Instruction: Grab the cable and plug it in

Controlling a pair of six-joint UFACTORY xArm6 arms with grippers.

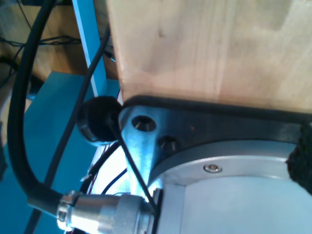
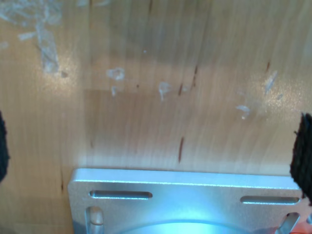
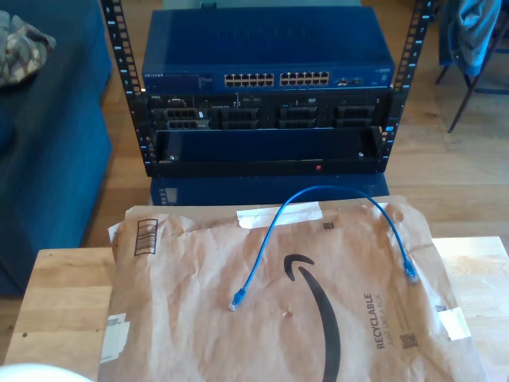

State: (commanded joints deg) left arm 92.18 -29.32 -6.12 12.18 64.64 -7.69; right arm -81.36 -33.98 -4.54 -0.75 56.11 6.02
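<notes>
The cable [image 3: 334,195] arches across the brown paper [image 3: 199,318], plugs pointing near, switch [image 3: 270,60] beyond. Neither tool's opening can be told; nothing held.

"RECYCLABLE" in black print on the brown paper sheet [image 3: 199,318]

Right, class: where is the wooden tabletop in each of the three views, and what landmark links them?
First wrist view: wooden tabletop beyond the dark mount plate.
Second wrist view: tabletop beyond the silver slotted plate, scuffed.
Exterior view: tabletop bare at the exterior view's left and right, under the brown paper.
Shared landmark: its pale wood grain.
</notes>
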